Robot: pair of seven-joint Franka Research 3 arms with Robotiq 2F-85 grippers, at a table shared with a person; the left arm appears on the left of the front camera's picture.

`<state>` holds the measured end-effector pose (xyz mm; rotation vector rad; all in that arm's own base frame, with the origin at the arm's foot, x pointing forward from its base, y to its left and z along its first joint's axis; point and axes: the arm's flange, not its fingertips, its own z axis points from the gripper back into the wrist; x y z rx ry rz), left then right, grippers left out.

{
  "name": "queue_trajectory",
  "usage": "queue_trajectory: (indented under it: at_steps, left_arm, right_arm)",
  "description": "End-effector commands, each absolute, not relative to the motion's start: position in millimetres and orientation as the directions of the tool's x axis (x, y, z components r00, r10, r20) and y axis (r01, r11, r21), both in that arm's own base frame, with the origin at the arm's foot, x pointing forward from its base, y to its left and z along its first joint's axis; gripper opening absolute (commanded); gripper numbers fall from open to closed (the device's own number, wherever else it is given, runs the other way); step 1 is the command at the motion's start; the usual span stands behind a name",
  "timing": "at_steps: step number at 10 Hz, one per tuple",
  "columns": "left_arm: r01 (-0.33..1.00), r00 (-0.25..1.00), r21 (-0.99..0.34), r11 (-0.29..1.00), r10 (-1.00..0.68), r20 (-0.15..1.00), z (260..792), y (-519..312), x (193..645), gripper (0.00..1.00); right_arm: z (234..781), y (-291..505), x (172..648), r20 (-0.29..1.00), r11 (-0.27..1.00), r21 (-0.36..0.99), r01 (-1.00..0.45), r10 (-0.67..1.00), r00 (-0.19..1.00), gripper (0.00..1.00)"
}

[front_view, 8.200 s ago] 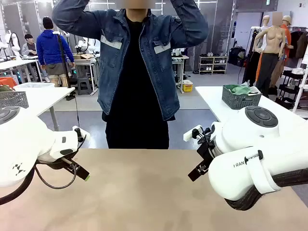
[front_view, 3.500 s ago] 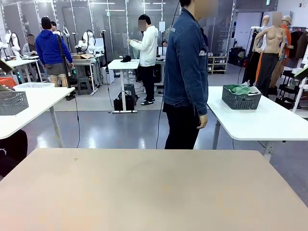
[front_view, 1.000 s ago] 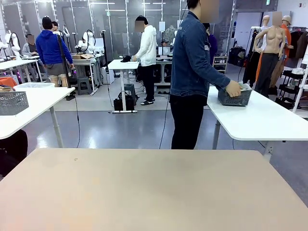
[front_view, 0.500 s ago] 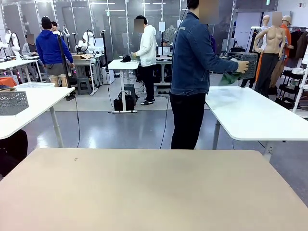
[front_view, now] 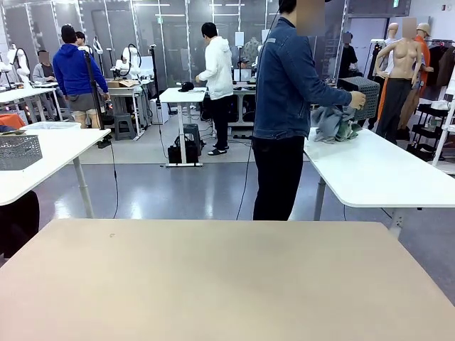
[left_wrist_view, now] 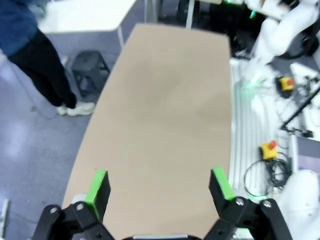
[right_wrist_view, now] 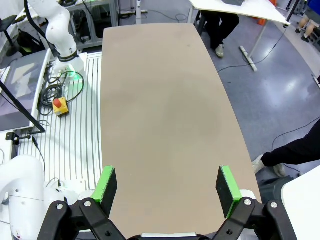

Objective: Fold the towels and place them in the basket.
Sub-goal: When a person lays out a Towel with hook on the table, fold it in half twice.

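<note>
Left pincer (left_wrist_view: 159, 182) and right pincer (right_wrist_view: 167, 184) gape, high over table (front_view: 227, 284).

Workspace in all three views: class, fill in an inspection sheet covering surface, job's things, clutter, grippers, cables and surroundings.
Surface: tan table, plain top.
Job's things: basket held tipped in the person's hand over the white side table; towels, blue-grey and green, bunched below it.
Clutter: nothing seen.
Grippers: left gripper open, holding nothing, above the tan table; right gripper likewise.
Cables: loose cables beside a red stop button on the ribbed floor plate next to the tan table.
Surroundings: other people at work tables farther off.
</note>
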<state>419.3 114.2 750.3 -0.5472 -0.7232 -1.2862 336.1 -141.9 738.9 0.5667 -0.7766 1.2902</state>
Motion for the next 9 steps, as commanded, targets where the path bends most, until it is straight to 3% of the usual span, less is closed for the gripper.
queue_trajectory:
  at_steps: [1, 9]
  left_arm:
    - [0.965, 0.153, 0.055, 0.257, -0.720, 0.677, 748, 109, 416, 1.00]
    - [0.952, 0.185, 0.104, 0.290, -0.807, 0.561, 750, 94, 415, 1.00]
  right_arm:
    - [740, -138, 338, 0.754, 0.205, -0.057, -0.977, 0.651, 0.093, 1.00]
    - [742, -140, 338, 0.741, 0.209, -0.054, -0.976, 0.664, 0.101, 1.00]
